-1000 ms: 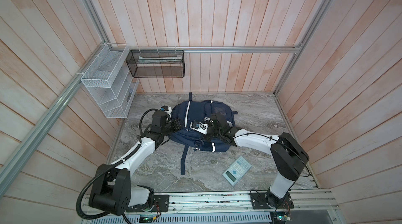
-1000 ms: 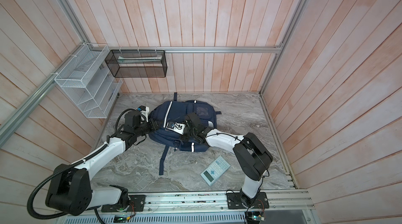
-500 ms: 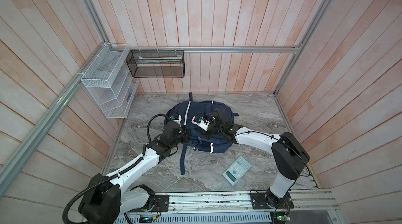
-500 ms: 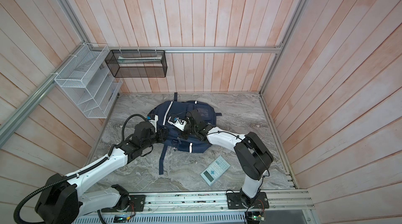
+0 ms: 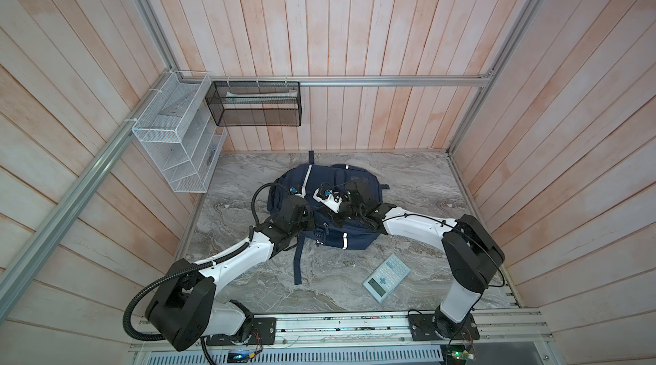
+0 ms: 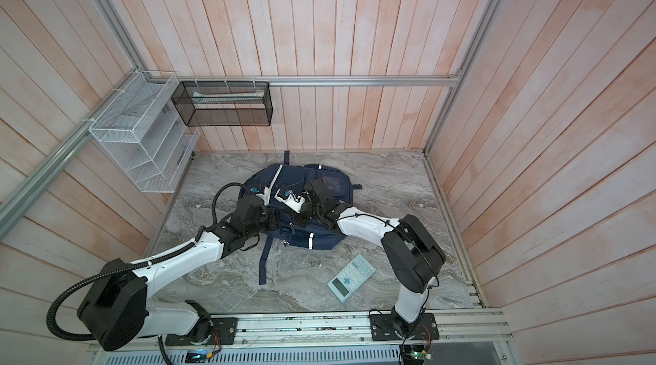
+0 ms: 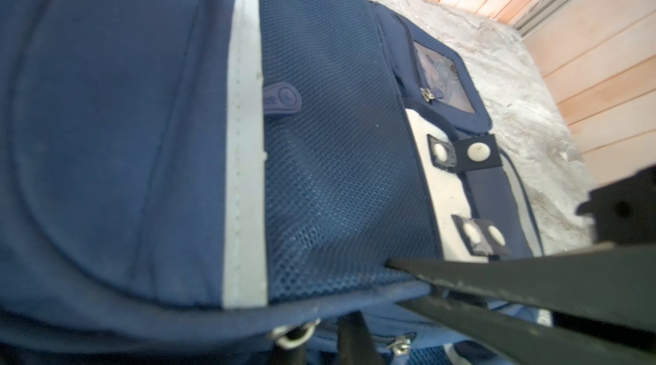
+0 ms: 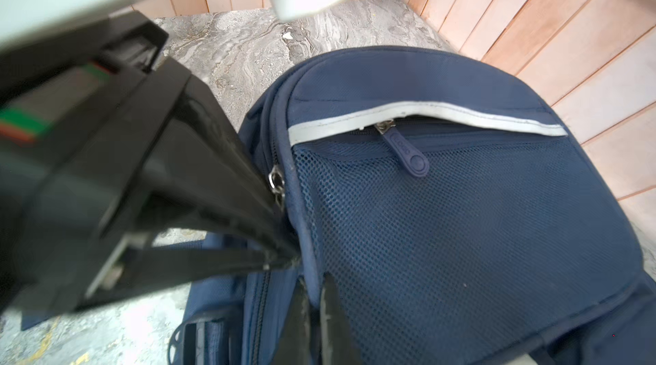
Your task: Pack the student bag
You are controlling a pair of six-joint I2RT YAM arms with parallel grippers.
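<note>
The student bag (image 5: 328,203) (image 6: 301,203), navy with white stripes, lies flat in the middle of the marble floor in both top views. My right gripper (image 5: 335,218) (image 8: 316,288) is shut on the blue piping at the edge of its mesh front pocket (image 8: 461,239). My left gripper (image 5: 314,220) (image 8: 284,260) reaches in from the front left. Its fingertips meet on the bag's seam, just below a metal zipper slider (image 8: 276,182) and right beside the right gripper's tips (image 7: 397,283). What lies between the left fingertips is hidden.
A pale blue calculator (image 5: 386,277) lies on the floor in front of the bag, to the right. One long bag strap (image 5: 297,260) trails toward the front. A white wire rack (image 5: 177,143) and a black mesh basket (image 5: 253,104) hang at the back left.
My left arm has swung from the bag's left side round to its front-left edge, and its gripper has closed there. The right gripper has kept its hold and stayed in nearly the same place.
</note>
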